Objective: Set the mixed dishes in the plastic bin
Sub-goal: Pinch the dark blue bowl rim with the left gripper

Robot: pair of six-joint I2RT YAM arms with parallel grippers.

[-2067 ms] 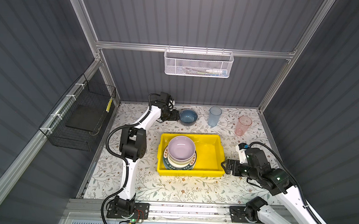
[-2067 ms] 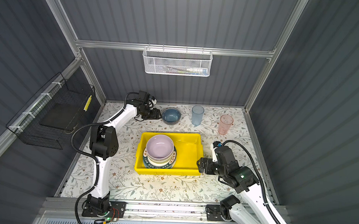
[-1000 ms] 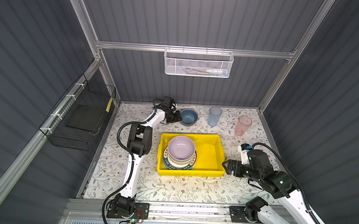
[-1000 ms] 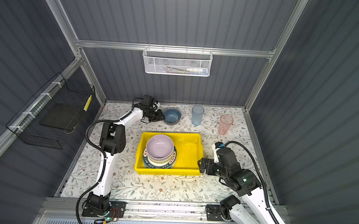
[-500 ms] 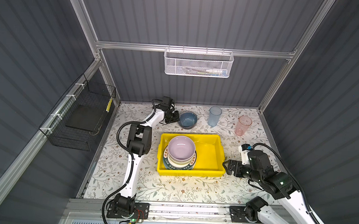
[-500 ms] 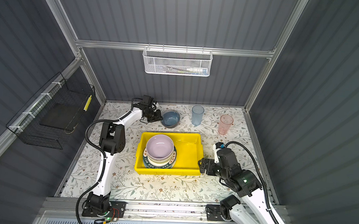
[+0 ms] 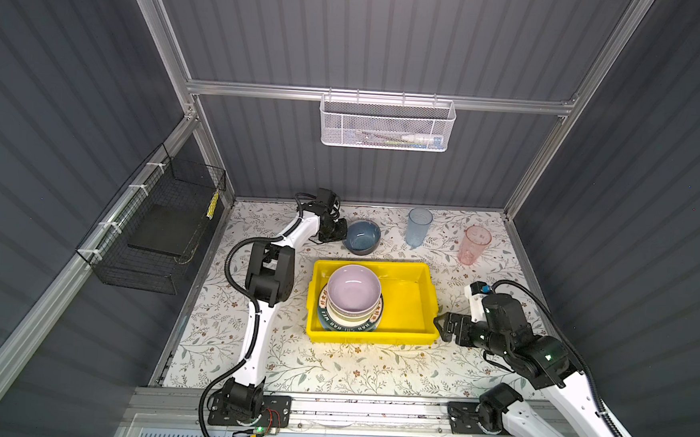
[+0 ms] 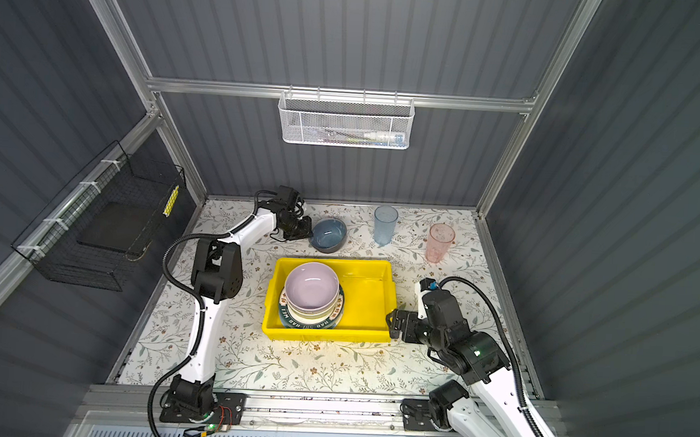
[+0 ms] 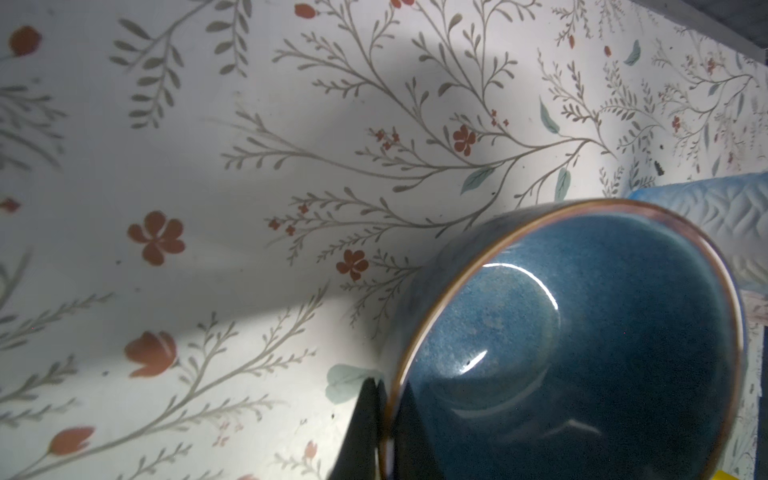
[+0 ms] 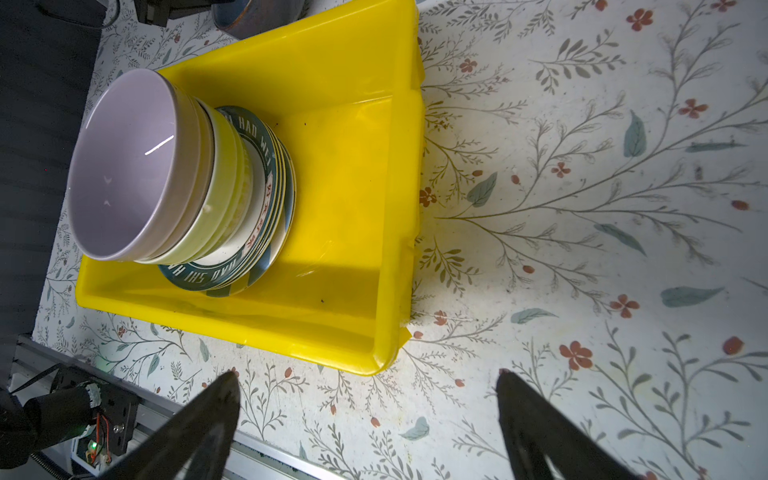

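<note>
Left gripper (image 7: 340, 230) is out past the far left corner of the yellow bin (image 7: 405, 304), and its jaws are pinched together on the rim of the blue bowl (image 7: 363, 237). The left wrist view shows it plainly: one dark finger (image 9: 362, 415) sits outside the bowl's wall, the other inside, with the rim clamped between them. The bowl is low over the flowered table (image 7: 331, 364); whether it has left the surface, I can't tell.

Inside the bin, against its left wall, stands the stack. The lilac bowl (image 7: 353, 288) is on top, nested in the pale green bowl (image 10: 224, 199), and under that are the plates, one with a dark lettered rim (image 10: 253, 137). The right half of the bin floor is bare yellow.

Beyond the bin's far edge, toward its right end, the blue tumbler (image 7: 418, 228) stands upright on the table. The pink tumbler (image 7: 473, 244) stands upright too, past the bin's far right corner and well apart from the blue one.

Right gripper (image 7: 438, 325) hovers low just beside the bin's near right corner, jaws spread wide apart. In the right wrist view that corner sits in line between the two dark fingertips (image 10: 226, 386). Whether either tip touches the plastic can't be made out.
</note>
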